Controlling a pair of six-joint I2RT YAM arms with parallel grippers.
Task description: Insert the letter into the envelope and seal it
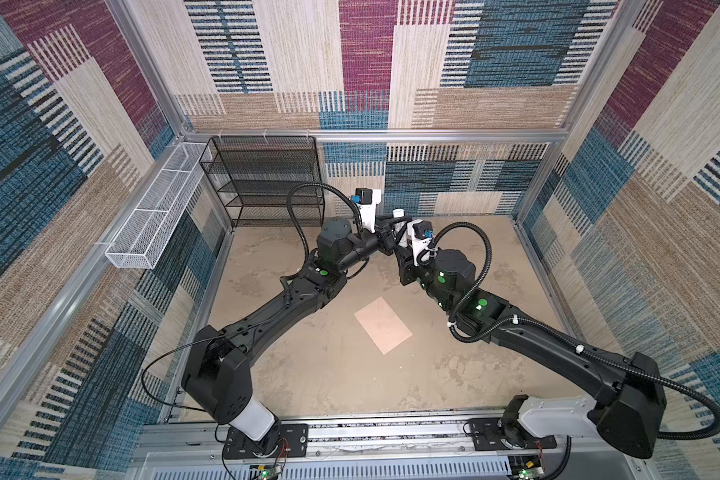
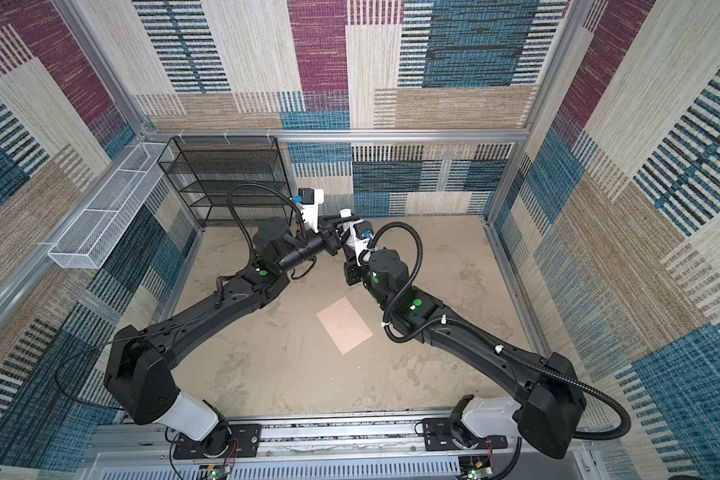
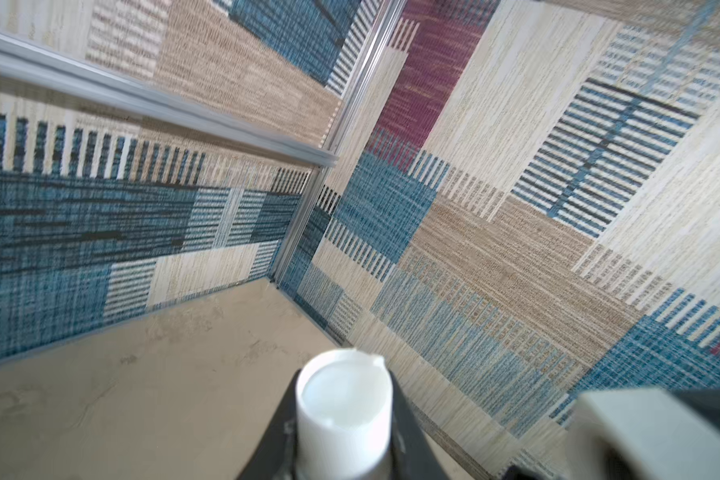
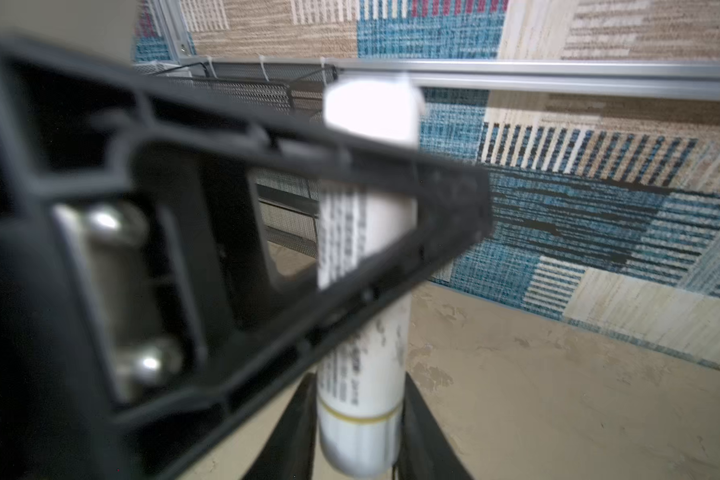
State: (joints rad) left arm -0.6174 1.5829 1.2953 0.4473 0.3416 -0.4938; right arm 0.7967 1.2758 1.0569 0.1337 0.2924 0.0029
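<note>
While both arms meet toward the back of the tan table, near the black mesh shelf, I see the envelope lying flat mid-table, well apart from either gripper. My left gripper is clamped on a white glue stick just under its cap. The right gripper flanks the stick's base, but I cannot tell whether its jaws press it.

A black wire shelf stands at the back of the tan bench. A long white basket (all little holes) hangs beside it.
</note>
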